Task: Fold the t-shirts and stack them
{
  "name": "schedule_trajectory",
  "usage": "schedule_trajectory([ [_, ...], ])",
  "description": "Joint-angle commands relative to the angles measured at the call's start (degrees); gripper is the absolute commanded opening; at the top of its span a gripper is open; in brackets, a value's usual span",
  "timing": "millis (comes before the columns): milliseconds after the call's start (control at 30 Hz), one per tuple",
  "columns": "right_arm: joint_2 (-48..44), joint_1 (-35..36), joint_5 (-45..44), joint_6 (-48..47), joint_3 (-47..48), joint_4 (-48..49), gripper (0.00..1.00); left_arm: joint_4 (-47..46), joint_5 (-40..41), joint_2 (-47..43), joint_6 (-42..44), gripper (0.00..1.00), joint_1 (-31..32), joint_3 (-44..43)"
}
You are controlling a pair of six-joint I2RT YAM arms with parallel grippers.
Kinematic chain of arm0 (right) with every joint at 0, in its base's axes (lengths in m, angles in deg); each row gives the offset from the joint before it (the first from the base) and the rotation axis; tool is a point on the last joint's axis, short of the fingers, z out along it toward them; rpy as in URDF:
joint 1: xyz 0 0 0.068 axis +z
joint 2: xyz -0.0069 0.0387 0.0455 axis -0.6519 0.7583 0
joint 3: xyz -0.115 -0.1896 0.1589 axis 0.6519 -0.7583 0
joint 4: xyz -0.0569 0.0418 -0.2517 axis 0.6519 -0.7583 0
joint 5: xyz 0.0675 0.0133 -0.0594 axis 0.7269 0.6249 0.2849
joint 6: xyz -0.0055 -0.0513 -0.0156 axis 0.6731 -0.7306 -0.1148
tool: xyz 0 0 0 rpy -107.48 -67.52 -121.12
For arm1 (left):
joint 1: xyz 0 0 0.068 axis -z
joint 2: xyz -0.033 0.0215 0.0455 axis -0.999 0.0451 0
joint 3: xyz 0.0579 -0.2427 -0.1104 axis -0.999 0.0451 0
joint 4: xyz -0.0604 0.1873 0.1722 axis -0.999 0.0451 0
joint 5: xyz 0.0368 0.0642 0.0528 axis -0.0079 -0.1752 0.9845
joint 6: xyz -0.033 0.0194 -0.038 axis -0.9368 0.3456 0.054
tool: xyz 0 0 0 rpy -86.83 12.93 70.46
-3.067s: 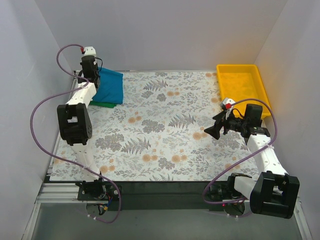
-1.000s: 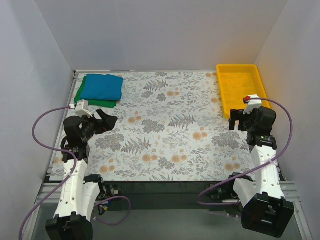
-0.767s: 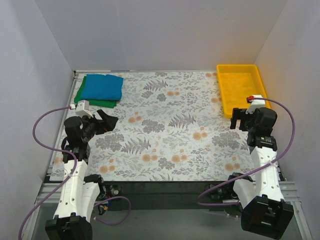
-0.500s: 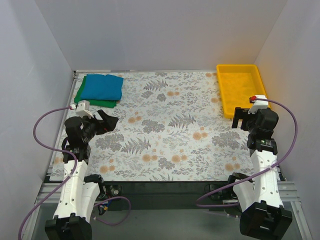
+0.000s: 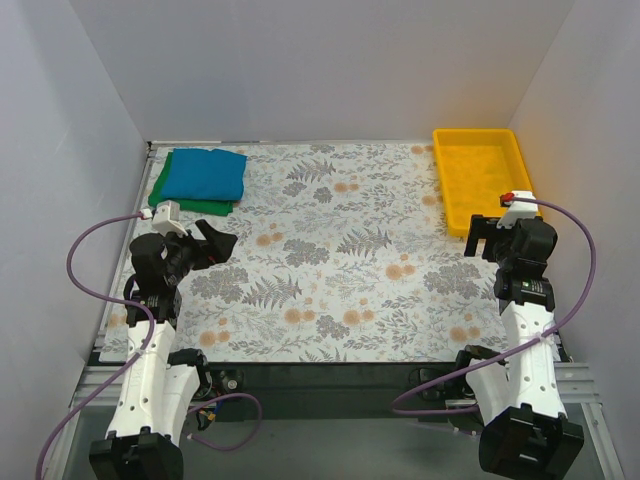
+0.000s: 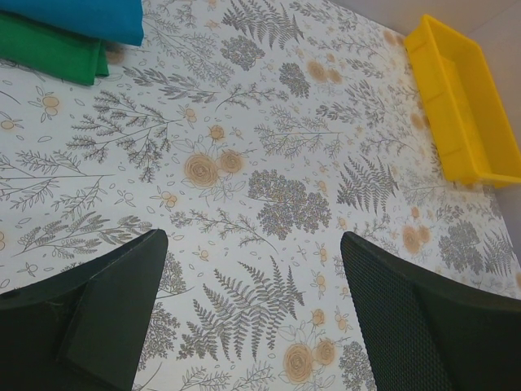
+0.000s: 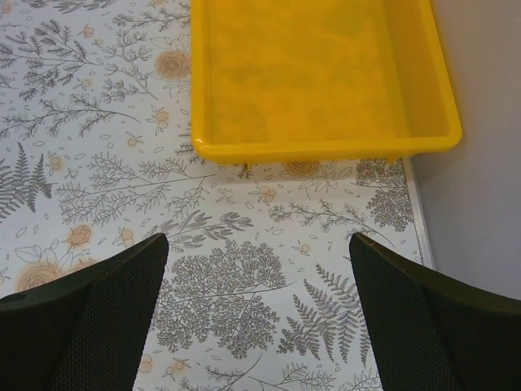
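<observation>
Left arm (image 5: 150,375): white links, black joints.
Right arm (image 5: 525,350): same white and black.
Cables (image 5: 69,268): purple loops.
Jaws: black, dimpled faces.

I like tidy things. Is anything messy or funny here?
Nothing stands out. The blue t-shirt lies folded on the green t-shirt, whose edge peeks out a little. The yellow tray sits straight.

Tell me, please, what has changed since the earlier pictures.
The left fingers drew back from the folded teal-blue cloth t-shirt on the green cloth t-shirt toward the near edge; the right fingers retreated rightward from mid-table. The blue shirt, held up at its left before, now lies flat; the green shirt and yellow plastic tray stayed put.
</observation>
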Motion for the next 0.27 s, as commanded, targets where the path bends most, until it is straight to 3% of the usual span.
schedule_trajectory([
  [0, -1.5, -0.1, -0.9, 0.2, -0.2, 2.7, 0.98, -0.7, 0.3, -0.8, 0.8, 0.87, 0.4, 0.5],
  [233, -1.0, -0.1, -0.8, -2.2, 0.2, 3.1, 0.98, -0.5, 0.3, -0.4, 0.9, 0.87, 0.5, 0.5],
])
